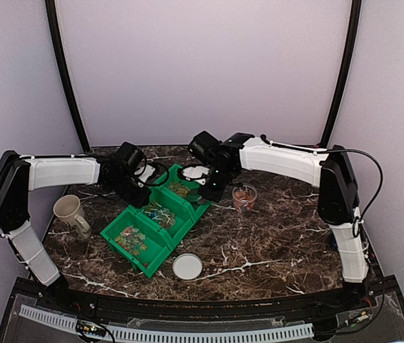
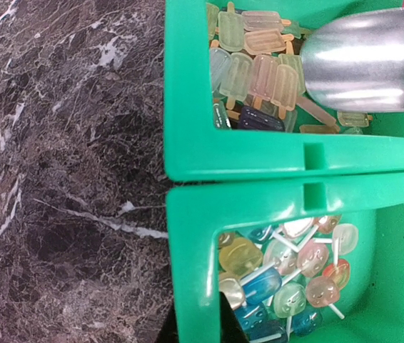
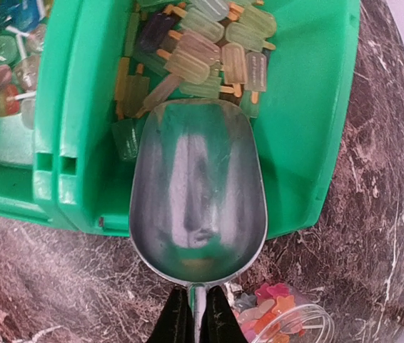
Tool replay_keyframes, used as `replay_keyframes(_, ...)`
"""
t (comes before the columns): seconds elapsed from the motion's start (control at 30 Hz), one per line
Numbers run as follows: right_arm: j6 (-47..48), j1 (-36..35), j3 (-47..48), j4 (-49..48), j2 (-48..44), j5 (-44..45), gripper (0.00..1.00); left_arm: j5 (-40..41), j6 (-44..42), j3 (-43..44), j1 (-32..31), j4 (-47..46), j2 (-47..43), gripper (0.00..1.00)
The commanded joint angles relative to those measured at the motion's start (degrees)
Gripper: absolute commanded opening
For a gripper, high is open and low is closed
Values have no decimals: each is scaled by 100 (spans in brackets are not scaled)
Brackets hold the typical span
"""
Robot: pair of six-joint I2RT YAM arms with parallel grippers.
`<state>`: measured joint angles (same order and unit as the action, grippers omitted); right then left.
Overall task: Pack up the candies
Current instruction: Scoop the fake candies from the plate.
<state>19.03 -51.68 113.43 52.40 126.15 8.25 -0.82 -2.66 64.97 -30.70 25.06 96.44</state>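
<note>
The candies lie in a green three-compartment bin [image 1: 160, 246]. Popsicle-shaped ones [image 3: 209, 50] fill the far compartment, and lollipop-shaped ones [image 2: 295, 271] fill the middle one. My left gripper [image 2: 198, 330] is shut on the bin's wall [image 2: 195, 236], one finger inside and one outside; it shows in the top view [image 1: 139, 193] at the bin's left side. My right gripper [image 3: 197, 318] is shut on the handle of a metal scoop [image 3: 198, 193]. The scoop is empty and hangs over the far compartment's near edge. It also shows in the left wrist view [image 2: 373, 61].
A clear cup [image 1: 245, 197] holding some candies stands right of the bin, and shows in the right wrist view [image 3: 295, 325]. A beige mug [image 1: 70, 213] stands at the left. A white lid [image 1: 187, 266] lies in front of the bin.
</note>
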Motion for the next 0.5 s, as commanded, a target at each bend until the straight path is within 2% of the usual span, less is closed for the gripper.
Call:
replay_keyframes(0.0,-580,59,-508,-989,439,5,0,-1284,-295,-9,-186,-820,-692,0)
replay_keyframes(0.2,-273,36,-1323,-1913,71,-1044,0,-1452,-287,-72,-200,-869,-704,0)
replay_keyframes(0.27,-218,18,-1388,-2018,47,-1032,0,-1471,-308,-78,-199,-863,-740,0)
replay_keyframes(0.37,-8,-149,-583,-1134,626,139,0,-1500,-351,-103,-201,-855,-772,0)
replay_keyframes(0.47,328,-219,-162,-609,854,-31,0,-1706,-405,-123,-202,-865,-763,0)
